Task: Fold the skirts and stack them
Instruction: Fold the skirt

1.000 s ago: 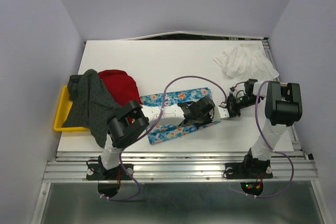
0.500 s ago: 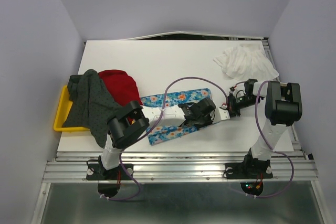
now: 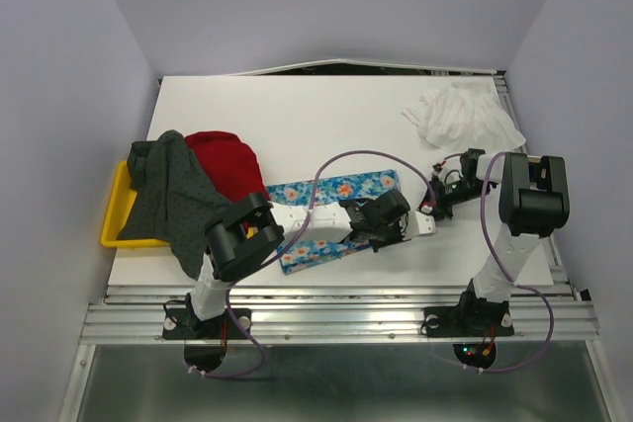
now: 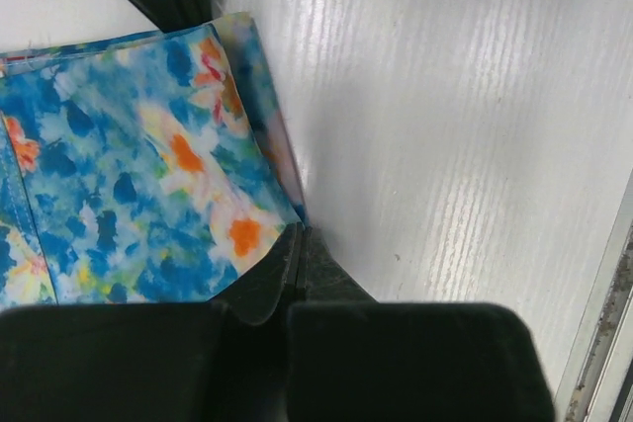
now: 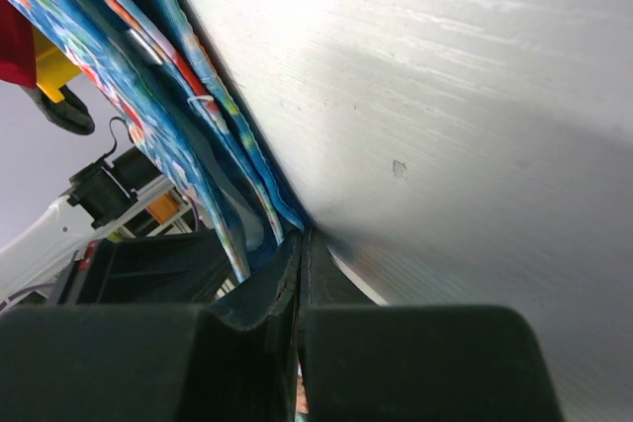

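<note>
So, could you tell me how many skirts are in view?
4: white skirt at far right; blue floral skirt mid-table; red skirt at left; dark grey skirt draped over the yellow tray. More may hide underneath.

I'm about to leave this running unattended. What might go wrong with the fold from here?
The left gripper and right gripper pinch only the edge of the flowered skirt, so it may slip free. The purple cable loops over that skirt and could snag it. The grey skirt lies beside the left arm and might be dragged.
</note>
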Motion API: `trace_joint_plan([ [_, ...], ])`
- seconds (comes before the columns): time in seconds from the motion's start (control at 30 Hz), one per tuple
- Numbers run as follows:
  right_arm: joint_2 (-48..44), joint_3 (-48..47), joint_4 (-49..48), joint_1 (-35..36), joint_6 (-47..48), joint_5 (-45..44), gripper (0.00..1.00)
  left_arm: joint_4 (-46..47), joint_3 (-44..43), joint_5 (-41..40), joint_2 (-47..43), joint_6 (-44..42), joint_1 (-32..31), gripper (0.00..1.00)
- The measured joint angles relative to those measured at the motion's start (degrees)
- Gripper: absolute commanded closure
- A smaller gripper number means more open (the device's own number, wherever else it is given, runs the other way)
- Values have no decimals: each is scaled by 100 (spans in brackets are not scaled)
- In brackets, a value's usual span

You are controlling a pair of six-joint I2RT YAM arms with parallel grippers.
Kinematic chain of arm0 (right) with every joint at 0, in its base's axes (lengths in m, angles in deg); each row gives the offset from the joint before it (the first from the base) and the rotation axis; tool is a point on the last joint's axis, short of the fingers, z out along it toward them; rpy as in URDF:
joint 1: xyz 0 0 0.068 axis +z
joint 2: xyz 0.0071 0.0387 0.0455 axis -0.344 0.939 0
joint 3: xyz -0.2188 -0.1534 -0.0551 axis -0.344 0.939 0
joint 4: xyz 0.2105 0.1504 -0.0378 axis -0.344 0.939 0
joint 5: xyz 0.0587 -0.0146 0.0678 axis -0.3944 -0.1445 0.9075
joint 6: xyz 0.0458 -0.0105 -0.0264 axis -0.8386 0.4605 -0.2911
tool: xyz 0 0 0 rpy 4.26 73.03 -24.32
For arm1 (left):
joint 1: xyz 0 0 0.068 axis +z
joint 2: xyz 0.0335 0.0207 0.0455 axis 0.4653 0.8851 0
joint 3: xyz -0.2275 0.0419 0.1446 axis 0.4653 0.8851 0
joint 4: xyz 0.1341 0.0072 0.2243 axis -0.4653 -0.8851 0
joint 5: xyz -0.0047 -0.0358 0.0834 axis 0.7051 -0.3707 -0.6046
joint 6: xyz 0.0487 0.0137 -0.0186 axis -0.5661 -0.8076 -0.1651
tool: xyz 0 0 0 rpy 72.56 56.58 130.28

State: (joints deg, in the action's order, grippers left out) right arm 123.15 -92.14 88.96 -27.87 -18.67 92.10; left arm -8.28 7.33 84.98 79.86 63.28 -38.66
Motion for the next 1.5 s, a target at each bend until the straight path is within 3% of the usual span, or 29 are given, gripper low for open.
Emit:
trace_joint_plan([
  [0.2,4,-28,37,2,52,-17,96,33,-11,46,153,-9,-35,100],
  [0.53,35,-459,833,-402,577,-221,46,92,15,98,157,-111,-28,97],
  [0.83,74,-597,914,-308,675,92,35,153,33,186,157,-219,-24,97],
  [1.0,74,-601,761,133,444,101,38,160,35,210,157,-269,-24,97],
  [1.07,76,-601,699,308,409,70,51,173,46,216,157,-293,-24,96],
  [1.1,83,-603,645,365,404,-20,67,186,57,227,157,-308,-24,94],
  [1.17,111,-597,525,444,393,-184,83,205,72,247,153,-334,-11,92],
  [1.2,160,-599,463,461,382,-240,99,214,83,286,146,-348,11,90],
  [1.37,271,-599,424,468,356,-208,99,118,330,564,-153,-166,208,75],
  [1.5,249,-599,422,472,354,-251,99,-273,820,809,-1108,118,557,69],
])
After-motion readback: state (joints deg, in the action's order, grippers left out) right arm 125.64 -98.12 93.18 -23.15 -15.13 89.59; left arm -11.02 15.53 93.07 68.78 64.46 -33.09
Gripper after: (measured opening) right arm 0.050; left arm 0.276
